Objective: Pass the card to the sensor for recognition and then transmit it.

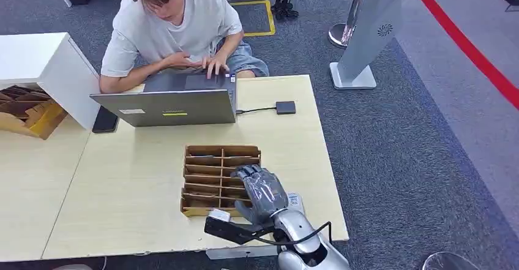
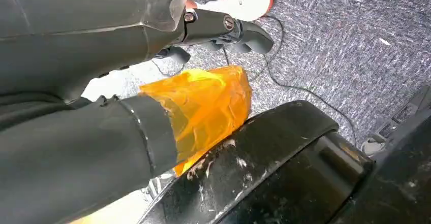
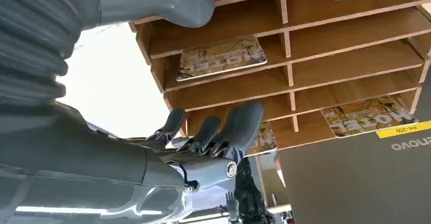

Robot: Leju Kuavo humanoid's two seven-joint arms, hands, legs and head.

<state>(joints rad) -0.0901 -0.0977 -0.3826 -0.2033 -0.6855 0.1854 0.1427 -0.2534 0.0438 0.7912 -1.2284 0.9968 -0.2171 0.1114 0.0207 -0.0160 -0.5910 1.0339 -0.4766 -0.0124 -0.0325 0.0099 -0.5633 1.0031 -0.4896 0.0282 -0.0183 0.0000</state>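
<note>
While the right hand (image 1: 262, 191) hovers empty, fingers apart, over the card rack (image 1: 211, 160), its fingers hide the near slots.

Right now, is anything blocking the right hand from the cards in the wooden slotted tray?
Nothing visible does. The right hand hovers open over the wooden slotted tray, fingers spread above a slot. A hotel card lies uncovered in its slot; only the tray's thin dividers separate the compartments.

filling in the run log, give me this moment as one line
phase: reaching for card | right hand: over wooden card rack, holding nothing | cards: lying in rack slots | person: typing on laptop | left hand: cannot tell
</note>
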